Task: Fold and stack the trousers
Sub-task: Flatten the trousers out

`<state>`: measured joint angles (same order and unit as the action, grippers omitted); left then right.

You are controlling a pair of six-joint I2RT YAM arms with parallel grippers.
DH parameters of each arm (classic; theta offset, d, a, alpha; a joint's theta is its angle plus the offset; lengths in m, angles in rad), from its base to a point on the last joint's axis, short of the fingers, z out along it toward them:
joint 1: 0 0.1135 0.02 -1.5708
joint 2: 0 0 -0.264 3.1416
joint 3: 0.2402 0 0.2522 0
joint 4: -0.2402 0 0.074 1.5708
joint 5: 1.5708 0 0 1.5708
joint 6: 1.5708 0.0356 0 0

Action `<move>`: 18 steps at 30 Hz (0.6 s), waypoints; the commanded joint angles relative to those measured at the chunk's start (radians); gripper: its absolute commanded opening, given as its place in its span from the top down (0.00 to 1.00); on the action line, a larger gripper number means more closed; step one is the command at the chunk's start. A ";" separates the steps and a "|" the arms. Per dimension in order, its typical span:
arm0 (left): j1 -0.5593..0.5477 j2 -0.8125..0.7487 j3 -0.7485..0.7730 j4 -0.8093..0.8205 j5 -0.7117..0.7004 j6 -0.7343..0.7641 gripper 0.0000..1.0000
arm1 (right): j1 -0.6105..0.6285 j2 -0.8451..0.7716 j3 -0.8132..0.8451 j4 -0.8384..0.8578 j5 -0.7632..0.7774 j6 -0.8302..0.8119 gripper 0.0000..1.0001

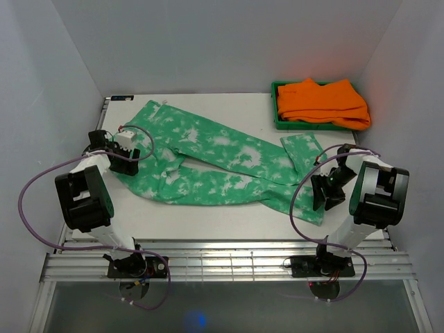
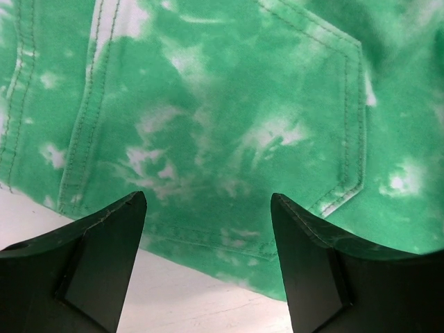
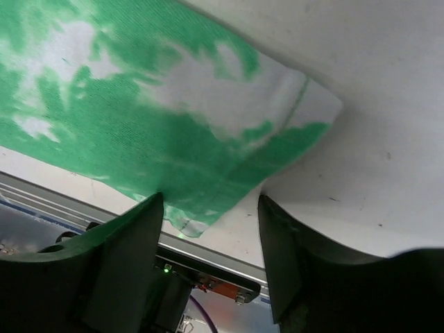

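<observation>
The tie-dye trousers point(image 1: 222, 163) lay across the desk point(image 1: 229, 104). The left hand point(image 2: 208, 208) gaped above the back pocket point(image 2: 326, 118), and the right hand point(image 3: 210, 208) was spread above a leg cuff point(image 3: 277, 118).

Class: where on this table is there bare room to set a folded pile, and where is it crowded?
Free: the table strip between trousers and green bin at the far edge; the near strip before the trousers. Crowded: the middle, under cloth.

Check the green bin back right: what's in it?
Orange garments fill the bin, overhanging its front rim. Its floor is covered, so anything beneath is hidden.
</observation>
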<state>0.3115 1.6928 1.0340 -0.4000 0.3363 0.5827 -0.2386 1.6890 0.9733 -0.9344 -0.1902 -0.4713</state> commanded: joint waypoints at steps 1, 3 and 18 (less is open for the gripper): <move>0.020 -0.055 -0.017 0.049 0.017 0.003 0.16 | 0.033 0.075 -0.047 0.114 -0.080 0.039 0.42; 0.027 -0.045 -0.017 0.062 0.017 0.000 0.16 | 0.047 0.081 -0.056 0.135 -0.048 0.054 0.54; 0.106 0.094 0.109 -0.085 -0.018 0.127 0.16 | -0.063 -0.114 0.107 0.097 0.241 -0.279 0.92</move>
<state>0.4019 1.7477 1.0973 -0.4240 0.3325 0.6540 -0.2718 1.6321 1.0168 -0.8738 -0.0689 -0.6018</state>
